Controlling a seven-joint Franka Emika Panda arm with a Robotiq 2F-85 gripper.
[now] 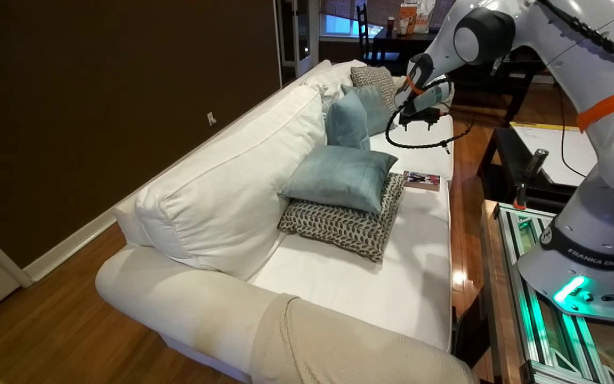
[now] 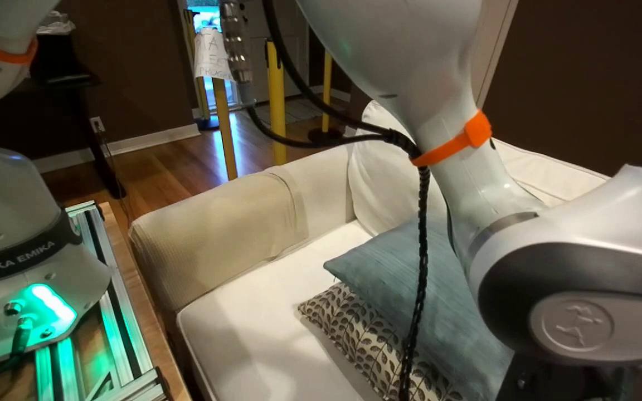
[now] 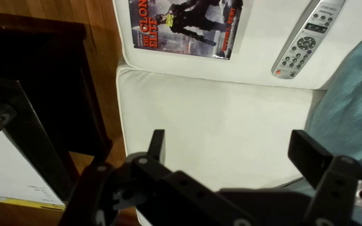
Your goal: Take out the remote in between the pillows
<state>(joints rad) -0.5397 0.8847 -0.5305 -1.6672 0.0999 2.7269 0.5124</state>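
In the wrist view, a grey remote (image 3: pixel 305 42) lies face up on the white seat, its far end cut off by the frame. A teal pillow (image 3: pixel 353 110) is to its right. In an exterior view, a teal pillow (image 1: pixel 339 173) lies on a flat black-and-white patterned pillow (image 1: pixel 333 229); both also show in an exterior view (image 2: pixel 393 273). Two teal pillows (image 1: pixel 347 122) and a woven pillow (image 1: pixel 372 79) lean farther back. The remote is hidden in both exterior views. My gripper (image 1: pixel 417 127) is open and empty above the seat; its fingers show wide apart in the wrist view (image 3: pixel 228 138).
A book (image 3: pixel 185 28) lies on the seat left of the remote. Big white back cushions (image 1: pixel 232 181) and the armrest (image 1: pixel 190 298) bound the sofa. A dark table with a white board (image 1: pixel 557 152) stands beside the sofa. A loose cable (image 1: pixel 419 145) loops around the gripper.
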